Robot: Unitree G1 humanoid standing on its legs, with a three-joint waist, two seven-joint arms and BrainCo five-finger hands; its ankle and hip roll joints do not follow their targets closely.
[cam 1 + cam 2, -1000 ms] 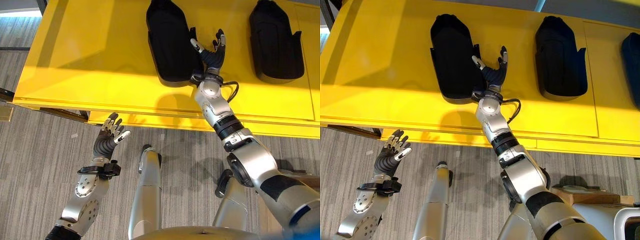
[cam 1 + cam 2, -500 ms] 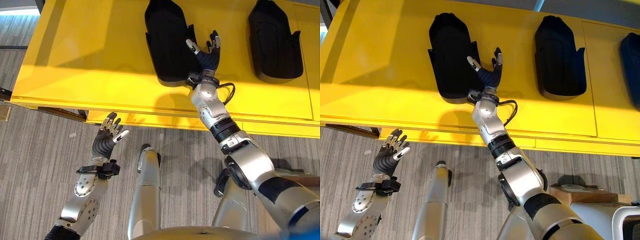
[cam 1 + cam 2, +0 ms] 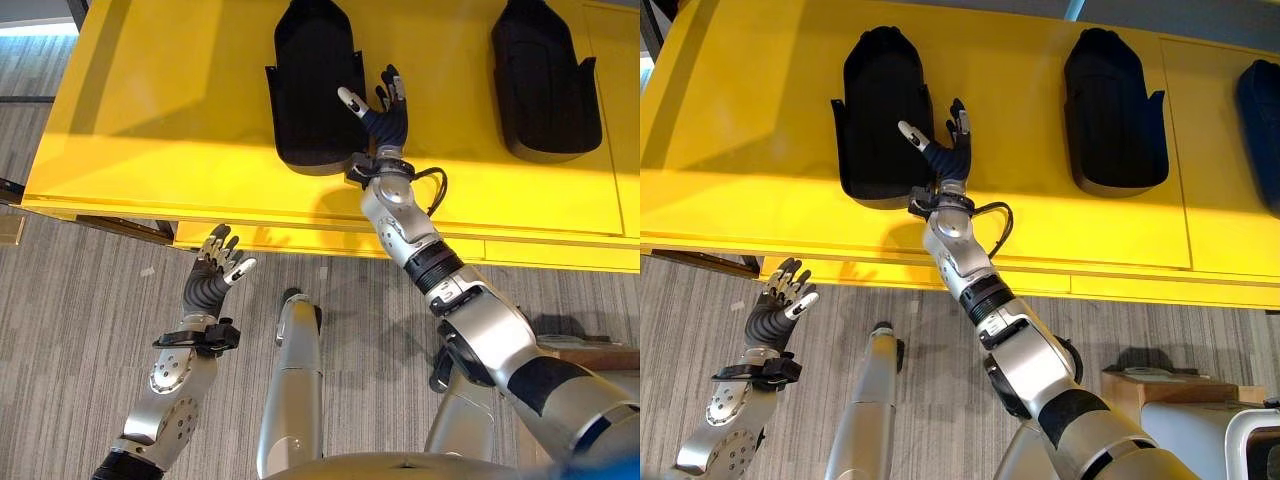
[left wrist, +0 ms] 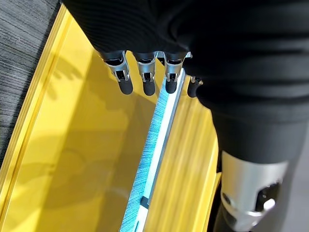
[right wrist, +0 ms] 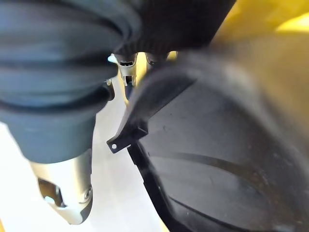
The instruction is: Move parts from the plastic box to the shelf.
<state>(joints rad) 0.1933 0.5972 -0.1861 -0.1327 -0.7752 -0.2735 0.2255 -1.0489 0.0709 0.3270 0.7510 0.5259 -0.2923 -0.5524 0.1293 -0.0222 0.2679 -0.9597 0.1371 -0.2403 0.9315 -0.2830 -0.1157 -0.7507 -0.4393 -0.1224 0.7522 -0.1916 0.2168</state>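
Two hands in view, neither grasping anything. Right hand lies on the yellow shelf, fingers straight and spread, thumb out, its thumb side against the right flank of the nearer black part; contact looks like a push or a steadying touch, not a grip. Right wrist view shows the part's thin side flange with a small mounting tab just beside the fingers. Left hand hangs low over the grey floor, in front of the shelf edge, fingers relaxed and apart, empty.

Second black part sits well apart to the right on the same shelf; a third dark one shows at the far right edge.

Handling judgement: moulded plastic shell, probably light and stiff, smooth and a bit slippery on the domed back. Thin flange could flex or crack; better hold is across the body's long sides.
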